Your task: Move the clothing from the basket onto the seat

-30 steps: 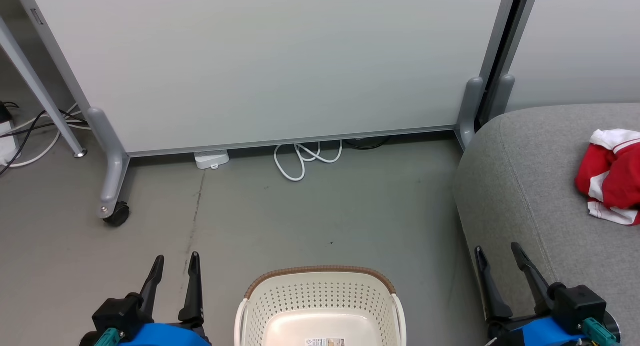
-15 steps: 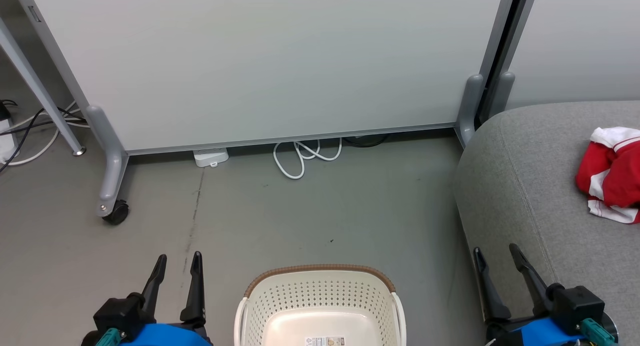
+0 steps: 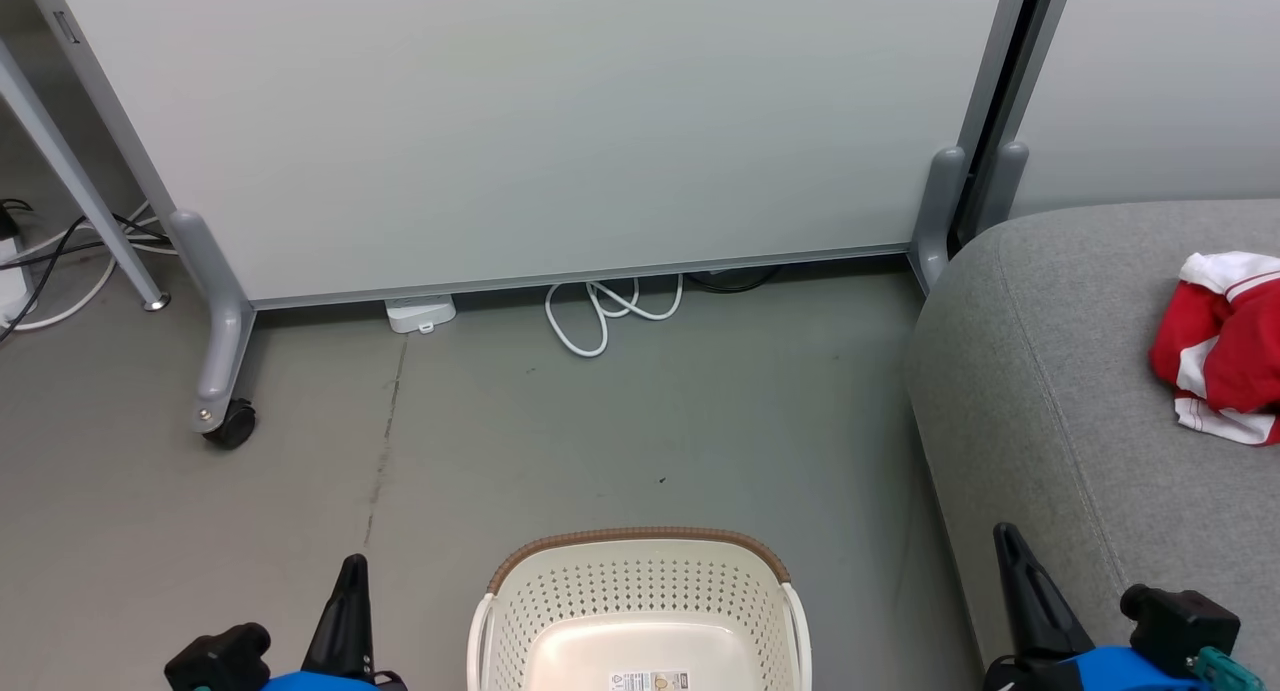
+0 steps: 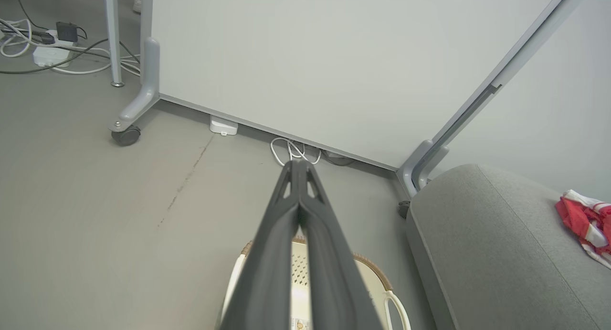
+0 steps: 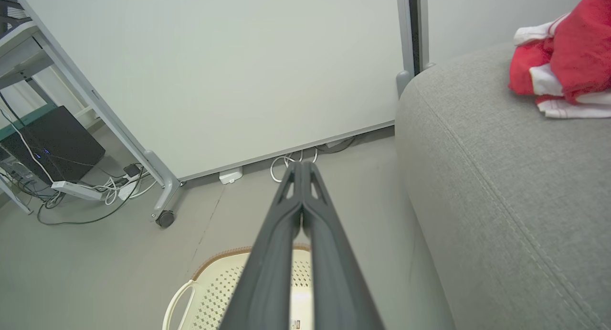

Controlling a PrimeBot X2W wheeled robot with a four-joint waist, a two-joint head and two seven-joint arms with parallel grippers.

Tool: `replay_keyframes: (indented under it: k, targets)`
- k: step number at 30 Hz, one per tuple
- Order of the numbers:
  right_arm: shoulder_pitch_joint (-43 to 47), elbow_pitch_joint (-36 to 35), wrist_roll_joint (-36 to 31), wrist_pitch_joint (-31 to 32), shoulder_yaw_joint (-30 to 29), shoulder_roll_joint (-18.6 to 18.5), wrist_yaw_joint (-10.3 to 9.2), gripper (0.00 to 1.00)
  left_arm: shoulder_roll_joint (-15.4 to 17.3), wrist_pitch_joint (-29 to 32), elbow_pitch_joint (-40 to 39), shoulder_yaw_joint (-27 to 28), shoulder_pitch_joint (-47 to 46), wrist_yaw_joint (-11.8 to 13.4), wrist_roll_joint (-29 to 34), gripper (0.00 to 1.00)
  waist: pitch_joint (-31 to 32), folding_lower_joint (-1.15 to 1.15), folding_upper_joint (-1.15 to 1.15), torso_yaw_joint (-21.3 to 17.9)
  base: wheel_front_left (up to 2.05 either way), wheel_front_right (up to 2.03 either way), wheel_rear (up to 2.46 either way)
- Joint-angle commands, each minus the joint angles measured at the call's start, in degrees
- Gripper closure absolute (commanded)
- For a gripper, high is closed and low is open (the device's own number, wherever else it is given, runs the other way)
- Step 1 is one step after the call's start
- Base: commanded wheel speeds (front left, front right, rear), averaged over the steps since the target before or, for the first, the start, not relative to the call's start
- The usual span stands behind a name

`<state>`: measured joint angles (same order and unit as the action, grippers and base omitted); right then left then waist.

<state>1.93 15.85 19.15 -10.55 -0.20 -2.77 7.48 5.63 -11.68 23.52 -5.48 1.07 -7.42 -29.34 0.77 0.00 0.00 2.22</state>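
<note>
I get bright, soft, even light with faint shadows; head view sharp; the left fingers (image 4: 267, 272) blur toward six o'clock.

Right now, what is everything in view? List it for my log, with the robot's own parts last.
clothing: one bundle (number of garments cannot be told), red and white, on top of the sofa at the right
sofa: one, grey, right side
basket: one, cream with a brown rim, on the floor at bottom centre
partition panel: one, pale grey on grey legs, beyond the floor space
caster: one, black, under the panel's left leg
cable loop: one, white, on the floor at the panel's lower edge
small box: one, white, left of the cable loop
power strip: one, white, among cables at far left
left hand: one, dark fingers, shut, left of the basket
right hand: one, dark fingers, shut, by the sofa
</note>
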Motion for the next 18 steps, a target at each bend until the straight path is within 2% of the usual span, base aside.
replay_keyframes:
  k: [1, 18]
  targets:
    - [-1.43, -1.00, 2.78, 0.63, -0.38, -0.08, 0.00, 1.00, 0.15, 0.47, -1.33, 0.83, -1.85, -0.01, -2.31, 1.00, -0.01, 0.00, 0.00, -0.03, 0.00, 0.00, 0.00]
    - [-3.14, -1.29, 19.01, 4.43, -1.78, -0.10, 0.01, 1.00, -0.50, 4.57, -3.30, 3.43, -3.29, -0.03, -16.29, 1.00, -0.15, 0.00, 0.00, -0.36, 0.00, 0.00, 0.00]
